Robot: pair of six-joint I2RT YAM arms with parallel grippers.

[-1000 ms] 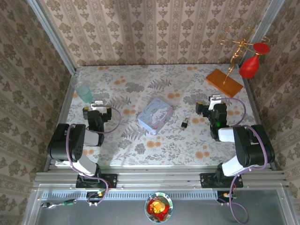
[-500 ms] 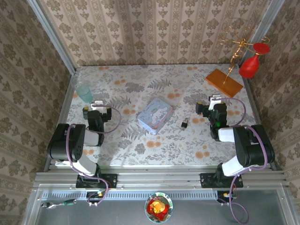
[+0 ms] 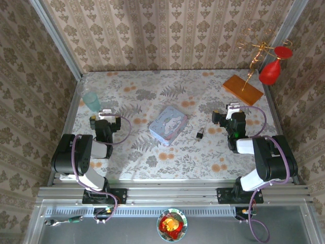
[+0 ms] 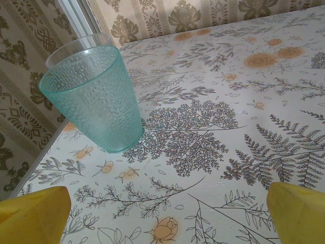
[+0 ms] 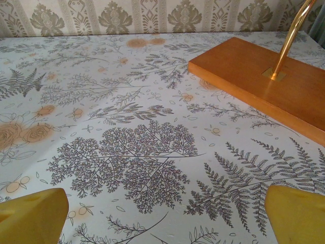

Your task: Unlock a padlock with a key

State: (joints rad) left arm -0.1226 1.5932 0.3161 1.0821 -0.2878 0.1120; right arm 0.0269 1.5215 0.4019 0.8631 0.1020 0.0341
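Note:
A tiny dark padlock (image 3: pixel 200 134) with a thin silvery shackle lies on the flowered tablecloth, between the pastel tin and my right arm. I cannot make out a key. My left gripper (image 3: pixel 105 115) rests low at the left side of the table, open, its yellow fingertips (image 4: pixel 35 213) wide apart with only cloth between them. My right gripper (image 3: pixel 232 109) rests at the right side, a short way right of the padlock, open too, its yellow fingertips (image 5: pixel 33 216) spread over bare cloth.
A pastel cartoon tin (image 3: pixel 168 125) lies mid-table left of the padlock. A teal plastic cup (image 4: pixel 94 94) stands just ahead of the left gripper. An orange wooden base (image 5: pixel 264 81) with a brass stand and red ornaments (image 3: pixel 270 71) sits at the back right.

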